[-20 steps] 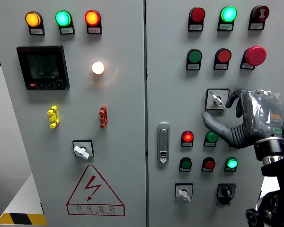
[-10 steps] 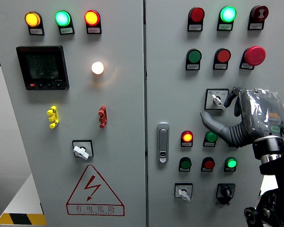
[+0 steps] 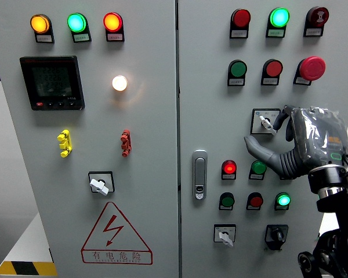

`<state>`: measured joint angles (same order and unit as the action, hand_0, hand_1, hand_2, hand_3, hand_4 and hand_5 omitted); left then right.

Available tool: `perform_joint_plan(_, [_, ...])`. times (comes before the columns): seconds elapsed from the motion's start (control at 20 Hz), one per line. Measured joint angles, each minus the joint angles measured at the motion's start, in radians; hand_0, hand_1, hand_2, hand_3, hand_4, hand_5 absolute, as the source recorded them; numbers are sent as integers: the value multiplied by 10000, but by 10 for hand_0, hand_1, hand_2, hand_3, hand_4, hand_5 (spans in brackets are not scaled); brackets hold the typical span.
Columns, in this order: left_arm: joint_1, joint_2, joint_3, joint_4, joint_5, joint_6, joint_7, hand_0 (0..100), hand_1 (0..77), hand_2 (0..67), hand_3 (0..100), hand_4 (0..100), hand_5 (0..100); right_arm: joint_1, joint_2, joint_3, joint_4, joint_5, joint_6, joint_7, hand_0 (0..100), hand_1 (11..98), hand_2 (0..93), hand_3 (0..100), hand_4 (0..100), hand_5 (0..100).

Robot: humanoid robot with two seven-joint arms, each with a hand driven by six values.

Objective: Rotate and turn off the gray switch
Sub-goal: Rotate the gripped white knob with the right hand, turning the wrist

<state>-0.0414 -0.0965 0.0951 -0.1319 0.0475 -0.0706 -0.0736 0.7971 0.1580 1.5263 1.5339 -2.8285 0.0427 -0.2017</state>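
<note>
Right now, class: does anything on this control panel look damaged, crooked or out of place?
Nothing stands out. The lamps, buttons and switches sit straight and intact. The right hand reaches toward the gray switch, fingers relaxed, holding nothing.

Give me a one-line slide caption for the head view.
Right hand open beside the gray switch on the control panel, fingertips near its knob, not yet gripping.

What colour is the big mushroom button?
Red. The mushroom button shows in the head view, upper right.
</note>
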Motion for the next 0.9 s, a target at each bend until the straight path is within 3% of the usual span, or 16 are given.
perform_joint_plan(0.1, [0, -1, 0, 0, 0, 0, -2, 845, 0, 134, 187, 83, 109, 4, 0, 0, -26, 0, -10, -4, 27, 365, 670, 888, 1000, 1000])
perform_joint_plan(0.55, [0, 1, 0, 0, -6, 0, -2, 845, 0, 134, 187, 83, 109, 68, -1, -85, -121, -6, -14, -9, 422, 348, 680, 889, 1000, 1000])
perform_joint_plan(0.9, [0, 0, 0, 0, -1, 0, -2, 845, 0, 134, 188, 83, 109, 171, 15, -177, -211, -5, -14, -107, 499, 348, 682, 890, 1000, 1000])
